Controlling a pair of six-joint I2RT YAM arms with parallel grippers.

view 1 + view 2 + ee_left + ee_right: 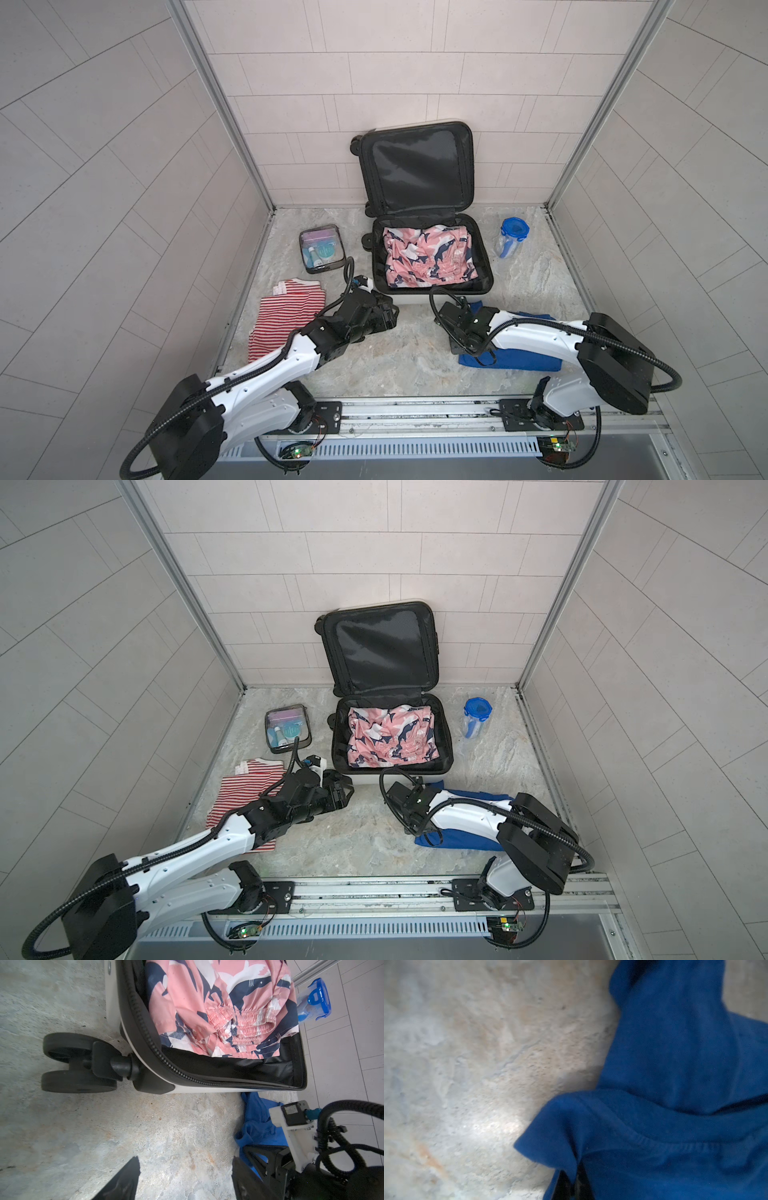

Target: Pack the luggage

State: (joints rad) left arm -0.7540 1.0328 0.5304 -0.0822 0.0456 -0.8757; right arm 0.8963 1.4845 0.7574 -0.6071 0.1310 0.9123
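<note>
Nearest on the tabletop (395, 361), to the right: one blue garment (515, 361), folded flat and not yet packed. The right hand (469, 347) is pressed down on its near-left edge with the fingers brought together. The right wrist view shows a fold of the blue cloth gathered up at the fingertips, so it looks pinched, though the cloth hides the grip itself. Level with it, to the left: the left hand (185, 1169), jaws well apart, holding nothing and hovering over bare tabletop just before the luggage's front corner. Beneath that arm: one red-and-white striped shirt (286, 316), lying flat and unpacked. Next back, centre: the luggage (409, 298), lying open, with its lid propped upright against the rear wall. Its lower shell holds one pink patterned garment (424, 257), the only item packed. Left of the luggage: one clear toiletry pouch (322, 249), outside. Right of it, close beside it: one blue-lidded container (513, 237), also outside. By my count one item is in and four wait, and the lid is not yet closed.
</note>
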